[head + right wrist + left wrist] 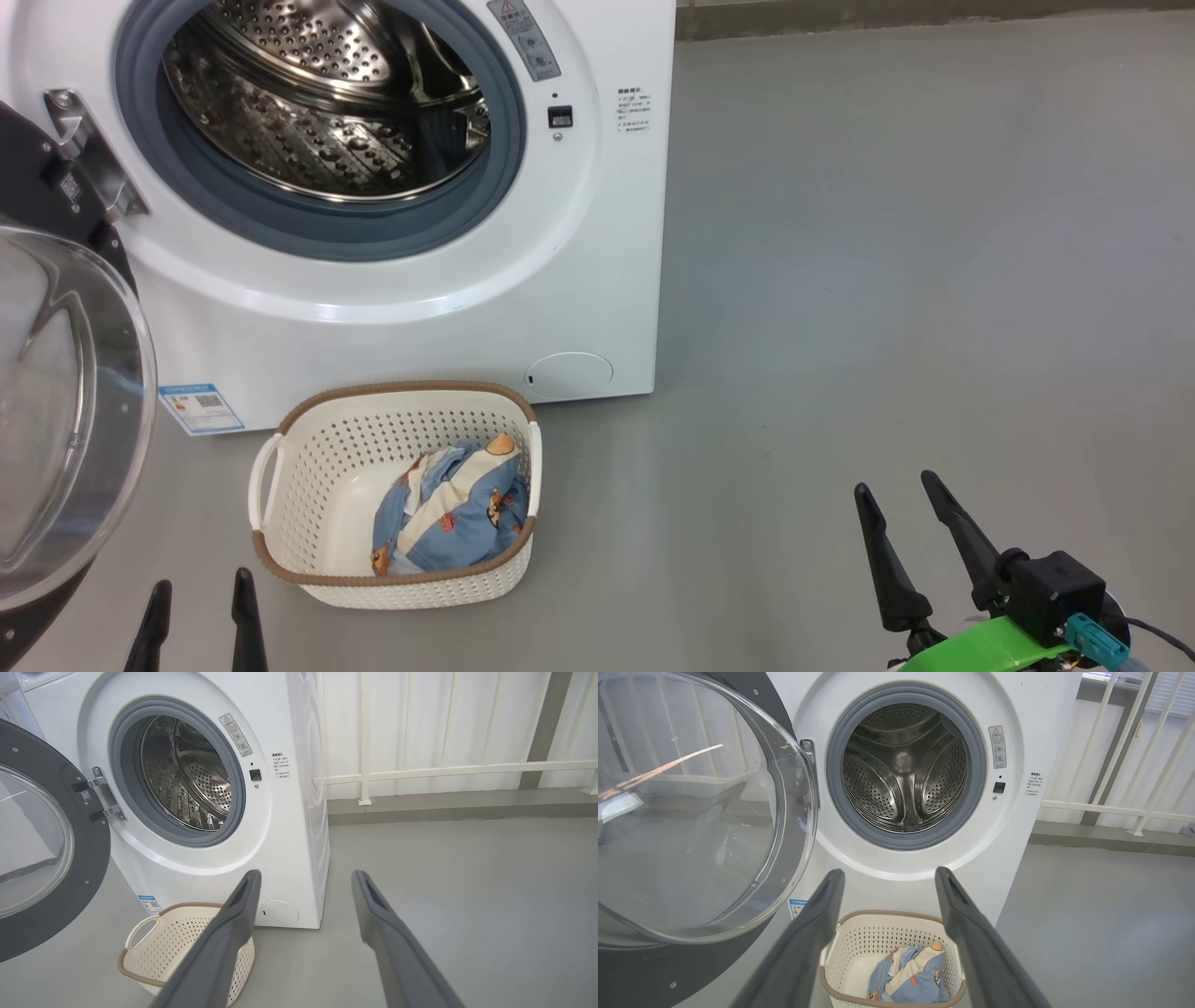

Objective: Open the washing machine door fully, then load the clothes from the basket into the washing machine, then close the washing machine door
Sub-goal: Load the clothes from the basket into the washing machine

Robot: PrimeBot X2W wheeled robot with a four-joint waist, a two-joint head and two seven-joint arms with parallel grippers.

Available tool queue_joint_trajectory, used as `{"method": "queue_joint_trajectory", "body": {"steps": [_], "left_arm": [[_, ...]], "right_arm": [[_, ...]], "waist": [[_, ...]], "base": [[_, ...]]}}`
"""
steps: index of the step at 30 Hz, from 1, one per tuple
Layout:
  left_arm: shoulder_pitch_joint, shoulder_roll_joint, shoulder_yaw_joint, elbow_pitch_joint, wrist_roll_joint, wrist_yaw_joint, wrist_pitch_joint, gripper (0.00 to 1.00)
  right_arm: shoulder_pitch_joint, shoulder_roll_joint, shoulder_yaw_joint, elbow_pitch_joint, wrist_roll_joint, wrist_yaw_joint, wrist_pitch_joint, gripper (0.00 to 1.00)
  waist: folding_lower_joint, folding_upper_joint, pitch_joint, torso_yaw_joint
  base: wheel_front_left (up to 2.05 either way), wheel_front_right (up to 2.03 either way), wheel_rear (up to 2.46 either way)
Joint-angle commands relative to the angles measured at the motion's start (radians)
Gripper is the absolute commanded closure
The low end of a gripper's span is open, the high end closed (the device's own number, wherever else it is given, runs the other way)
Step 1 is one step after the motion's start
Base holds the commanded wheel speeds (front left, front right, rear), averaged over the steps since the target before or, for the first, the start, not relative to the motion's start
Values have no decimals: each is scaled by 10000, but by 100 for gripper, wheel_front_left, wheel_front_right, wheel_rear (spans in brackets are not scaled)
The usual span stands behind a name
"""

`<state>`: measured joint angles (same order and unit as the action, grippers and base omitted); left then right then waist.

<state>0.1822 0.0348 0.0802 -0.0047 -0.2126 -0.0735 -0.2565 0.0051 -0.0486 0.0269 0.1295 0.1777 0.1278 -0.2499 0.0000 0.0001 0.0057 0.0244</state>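
The washing machine (392, 308) stands on a grey floor (887, 280). The washing machine door (56, 420) is swung wide on its hinge (89, 149) at the left of the head view, with its clear glass bowl bulging toward the camera. The round mouth is uncovered, a grey gasket (373, 233) ringing the perforated steel drum (308, 103).

The basket (327, 467) sits on the floor just in front of the machine, below the opening and to the right of the blue energy sticker (201, 408). The clothes (457, 509) lie inside it, a bunched heap of blue and cream bear-print fabric pressed against its right-hand wall.

The left gripper (202, 581) shows at the bottom left of the head view, between the door's lower rim and the basket and touching neither. Its two dark fingers are spread with nothing between them. In the left wrist view those fingers frame the basket and the fabric in it.

The right gripper (894, 483) hangs over bare floor at the lower right, well apart from the basket. Its fingers are also spread wide and grip nothing.
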Motion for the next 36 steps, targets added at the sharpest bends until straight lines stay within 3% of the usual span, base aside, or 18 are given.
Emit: {"method": "queue_joint_trajectory", "body": {"steps": [1, 21, 36], "left_arm": [[-162, 154, 341, -231, 88, 10, -53, 0], [-190, 154, 506, 45, 257, -30, -53, 0], [-303, 154, 604, -61, 295, 18, -53, 0]], "right_arm": [[-24, -16, 290, -217, -2, 29, -118, 0], [-40, -16, 347, -98, -44, 29, -118, 0], [-47, -16, 338, -82, 17, 29, -118, 0]], "waist": [[0, -1, 10, -1], [0, -1, -97, 97], [0, -1, 8, 85]], "base": [[0, 0, 0], [13, -13, 0], [172, -172, 0]]}}
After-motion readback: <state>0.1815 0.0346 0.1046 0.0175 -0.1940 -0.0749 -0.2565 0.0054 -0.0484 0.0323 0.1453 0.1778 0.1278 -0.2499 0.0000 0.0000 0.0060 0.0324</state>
